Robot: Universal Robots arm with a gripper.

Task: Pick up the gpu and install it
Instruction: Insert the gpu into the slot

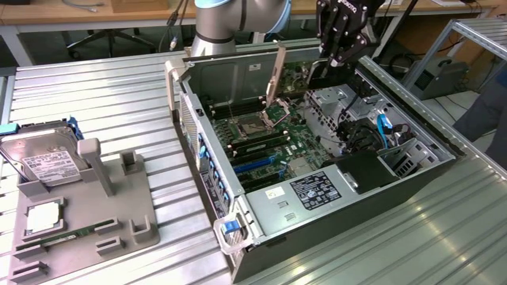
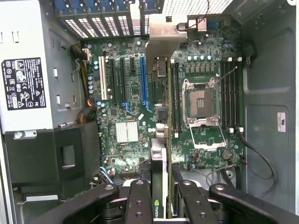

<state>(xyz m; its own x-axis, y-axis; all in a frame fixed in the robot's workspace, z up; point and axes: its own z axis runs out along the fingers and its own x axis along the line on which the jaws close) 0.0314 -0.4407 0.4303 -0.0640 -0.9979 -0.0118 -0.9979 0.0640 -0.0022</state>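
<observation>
My gripper (image 2: 159, 193) is shut on the gpu (image 2: 159, 163), which I see edge-on between the two black fingers (image 2: 139, 198); a green logo shows on its near edge and its silver end bracket (image 2: 163, 39) points toward the slot openings of the case. The card hangs above the motherboard (image 2: 126, 133), roughly in line with the blue expansion slot (image 2: 143, 79) but clear of it. In the exterior view the gripper (image 1: 342, 56) hovers over the far end of the open computer case (image 1: 317, 148), close to its rear wall.
The empty CPU socket (image 2: 201, 102) and RAM slots lie beside the card. The power supply (image 1: 317, 187) fills the case's near end. A grey fixture (image 1: 87, 208) at the exterior view's left holds a hard drive (image 1: 44, 160) and RAM stick (image 1: 67, 234). A person's sleeve (image 1: 487, 113) is at the right edge.
</observation>
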